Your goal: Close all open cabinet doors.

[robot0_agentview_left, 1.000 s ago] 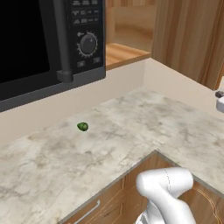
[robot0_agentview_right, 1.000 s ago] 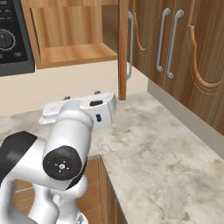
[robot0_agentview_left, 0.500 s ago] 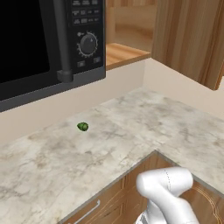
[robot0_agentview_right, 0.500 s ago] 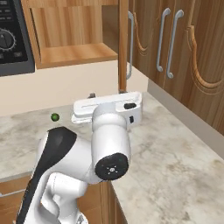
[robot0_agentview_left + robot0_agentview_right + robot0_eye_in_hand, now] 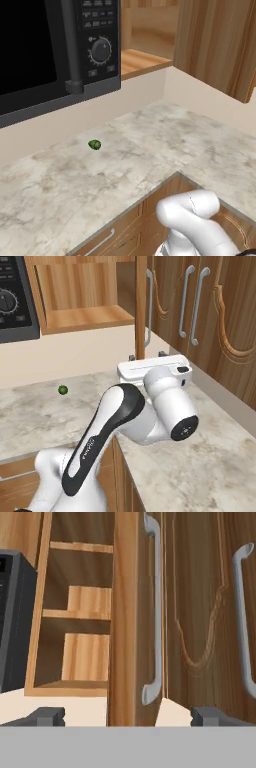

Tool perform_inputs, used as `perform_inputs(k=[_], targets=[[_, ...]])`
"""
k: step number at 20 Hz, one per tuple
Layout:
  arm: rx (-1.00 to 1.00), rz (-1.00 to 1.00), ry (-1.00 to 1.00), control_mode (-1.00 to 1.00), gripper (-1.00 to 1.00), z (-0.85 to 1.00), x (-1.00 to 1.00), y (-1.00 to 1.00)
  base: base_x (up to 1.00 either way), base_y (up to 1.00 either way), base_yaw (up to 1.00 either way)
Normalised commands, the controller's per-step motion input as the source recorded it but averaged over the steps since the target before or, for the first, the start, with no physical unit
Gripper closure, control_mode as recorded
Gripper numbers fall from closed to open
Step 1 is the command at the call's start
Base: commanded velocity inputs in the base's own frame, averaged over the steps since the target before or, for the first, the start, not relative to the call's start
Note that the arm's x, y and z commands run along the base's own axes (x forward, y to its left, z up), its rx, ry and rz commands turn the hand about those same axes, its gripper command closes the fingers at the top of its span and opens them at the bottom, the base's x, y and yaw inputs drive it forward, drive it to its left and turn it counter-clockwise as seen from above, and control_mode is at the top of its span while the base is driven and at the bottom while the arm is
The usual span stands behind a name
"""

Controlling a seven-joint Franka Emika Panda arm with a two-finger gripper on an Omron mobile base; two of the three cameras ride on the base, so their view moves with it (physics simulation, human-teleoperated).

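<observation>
One cabinet door (image 5: 141,311) stands open, swung out edge-on toward me, its silver bar handle (image 5: 149,306) on the right face. In the hand view its wood edge (image 5: 125,612) fills the centre, with the handle (image 5: 156,612) just right of it. My gripper (image 5: 127,717) is open, its fingertips (image 5: 47,716) wide apart, below and short of the door's lower edge and touching nothing. From the right base view the gripper (image 5: 147,356) sits just under the door's bottom corner. In the left base view the door's plain face (image 5: 215,45) hangs at upper right.
Closed cabinet doors (image 5: 210,316) with bar handles line the right wall. The open cabinet's shelves (image 5: 80,612) sit beside a black microwave (image 5: 50,45). A small green object (image 5: 94,145) lies on the marble counter (image 5: 150,150). Drawer fronts (image 5: 125,230) run below the counter.
The arm has swung to the right, carrying the hand across the counter until it sits right under the open door. The door has not moved.
</observation>
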Motion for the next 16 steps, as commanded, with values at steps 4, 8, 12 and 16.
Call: perform_inputs(k=[4,8,12,16], targets=[[0.06,0.23,-0.02,-1.0,-1.0,-0.1,0.37,-0.48,0.0,0.0,0.0],[0.04,0.2,-0.02,-1.0,-1.0,-0.08,0.33,-0.31,0.0,0.0,0.0],[0.01,0.05,-0.06,-1.0,-1.0,0.0,0.13,-0.02,0.0,0.0,0.0],[0.0,0.0,-0.09,-1.0,-1.0,0.0,0.01,0.02,0.0,0.0,0.0]])
